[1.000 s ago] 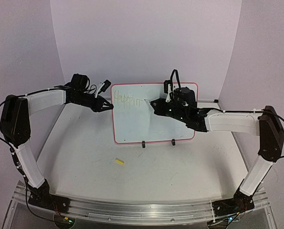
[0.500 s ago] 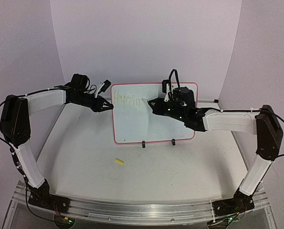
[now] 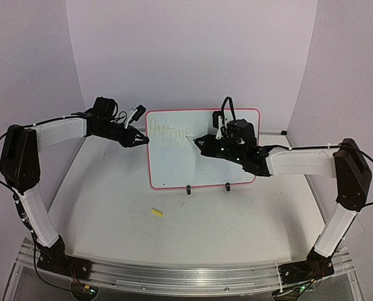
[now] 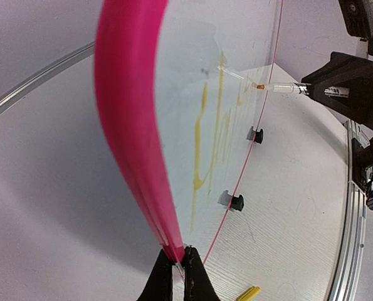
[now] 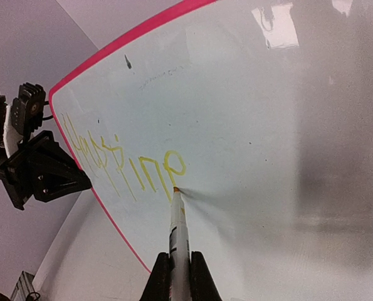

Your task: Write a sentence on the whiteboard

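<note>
Top external view: the table (image 3: 111, 207) carries the whiteboard (image 3: 173, 166) upright at its 12 o'clock side, white with a pink rim, on two black feet (image 3: 188, 189). Bare board lies from 3 to 6 o'clock of the sentence (image 3: 169, 132), faint yellow letters reading about "Happine" along the top. The left gripper (image 3: 143, 140) is clenched on the board's 9 o'clock edge. The right gripper (image 3: 200, 140) grasps a marker (image 5: 178, 232), tip on the board. A yellow cap (image 3: 157, 212) lies at the board's 7 o'clock, well apart. Since a second ago the writing has gained letters.
</note>
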Motion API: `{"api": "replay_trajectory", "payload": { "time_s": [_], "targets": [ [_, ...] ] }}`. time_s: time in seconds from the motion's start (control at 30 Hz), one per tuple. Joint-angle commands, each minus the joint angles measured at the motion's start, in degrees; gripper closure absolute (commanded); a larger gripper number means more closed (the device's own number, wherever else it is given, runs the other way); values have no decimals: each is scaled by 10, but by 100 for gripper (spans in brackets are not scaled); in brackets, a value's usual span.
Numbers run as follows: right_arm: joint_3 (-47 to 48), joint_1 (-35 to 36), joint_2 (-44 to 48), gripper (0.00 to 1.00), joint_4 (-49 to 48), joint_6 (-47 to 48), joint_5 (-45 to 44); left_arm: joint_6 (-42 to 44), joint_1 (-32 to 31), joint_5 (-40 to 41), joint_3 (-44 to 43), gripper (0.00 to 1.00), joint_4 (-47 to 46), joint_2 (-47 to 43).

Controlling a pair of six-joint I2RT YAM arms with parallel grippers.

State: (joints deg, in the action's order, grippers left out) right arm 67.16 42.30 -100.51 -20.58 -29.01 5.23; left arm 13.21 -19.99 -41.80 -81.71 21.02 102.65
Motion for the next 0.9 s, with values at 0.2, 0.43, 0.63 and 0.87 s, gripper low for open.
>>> {"api": "replay_trajectory", "payload": {
  "time_s": [0.2, 0.43, 0.63, 0.87],
  "targets": [
    [-23, -7, 34, 100, 0, -2, -66, 23, -14, 12, -4, 100, 2, -18],
    [-40, -7, 59, 100, -31, 13, -31, 23, -14, 14, -4, 100, 3, -18],
    [-50, -8, 82, 100, -50, 19, -21, 24, -15, 14, -4, 100, 3, -17],
    [-34, -17, 68, 100, -50, 17, -25, 24, -15, 15, -4, 100, 3, -16]
  ]
}}
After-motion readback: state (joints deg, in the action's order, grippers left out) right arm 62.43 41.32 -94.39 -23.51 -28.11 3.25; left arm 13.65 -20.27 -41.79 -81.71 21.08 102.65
